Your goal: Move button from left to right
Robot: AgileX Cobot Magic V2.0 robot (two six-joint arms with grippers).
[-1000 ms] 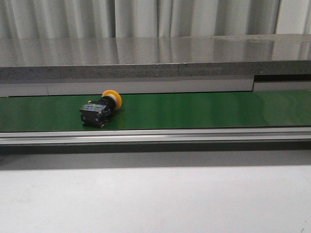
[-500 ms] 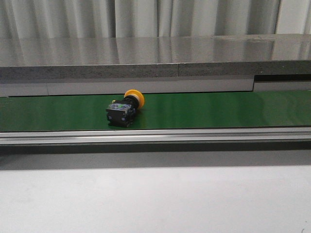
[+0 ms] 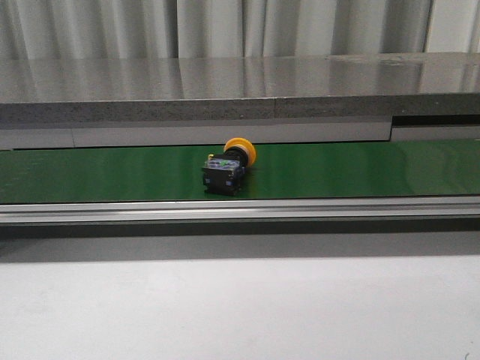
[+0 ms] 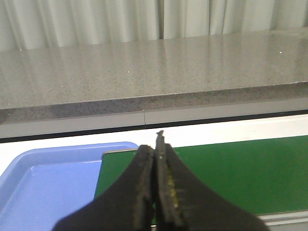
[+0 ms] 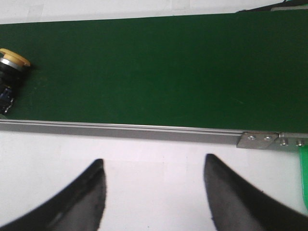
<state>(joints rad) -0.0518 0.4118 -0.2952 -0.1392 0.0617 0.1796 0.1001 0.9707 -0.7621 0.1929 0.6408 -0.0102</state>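
The button (image 3: 227, 166) lies on its side on the green conveyor belt (image 3: 360, 169), near the middle of the front view, yellow-orange cap to the far right, black body toward me. It also shows at the edge of the right wrist view (image 5: 9, 77). My right gripper (image 5: 153, 166) is open and empty over the white table, on the near side of the belt rail. My left gripper (image 4: 155, 149) is shut with nothing between its fingers, over the belt's left end. Neither gripper shows in the front view.
A blue tray (image 4: 43, 183) sits beside the belt's left end. A metal rail (image 3: 240, 210) runs along the belt's near edge, with a bracket (image 5: 260, 139) on it. A grey stone shelf (image 3: 240, 90) runs behind the belt. White table (image 3: 240, 307) lies in front.
The button has travelled to the right along the belt, from left of centre to about the middle. Its pose is unchanged.
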